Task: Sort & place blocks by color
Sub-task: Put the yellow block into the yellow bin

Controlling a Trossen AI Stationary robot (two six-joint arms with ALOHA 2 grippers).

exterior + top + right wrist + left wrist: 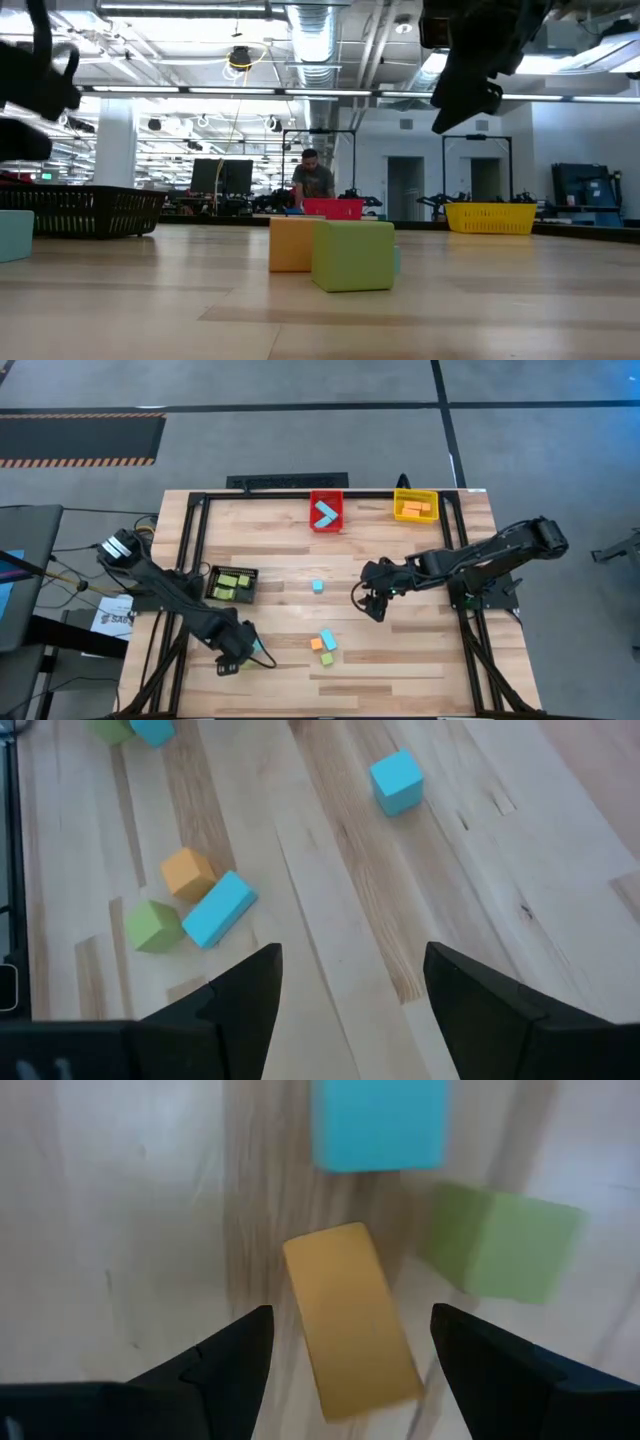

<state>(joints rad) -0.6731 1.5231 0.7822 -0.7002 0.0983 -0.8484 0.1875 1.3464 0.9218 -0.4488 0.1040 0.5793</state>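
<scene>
Wooden bench point(420, 660) is carrying three blocks huddled near its front edge. Your left claw point(350, 1355), spread and empty, is framing the orange block point(350, 1320); the green block point(500, 1245) crowds it, so you risk nudging it.

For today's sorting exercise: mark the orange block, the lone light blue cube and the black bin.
orange block point(352, 1320): left wrist view, middle of its top face.
lone light blue cube point(396, 781): right wrist view, top face.
black bin point(212, 582): high view, left rim.
</scene>
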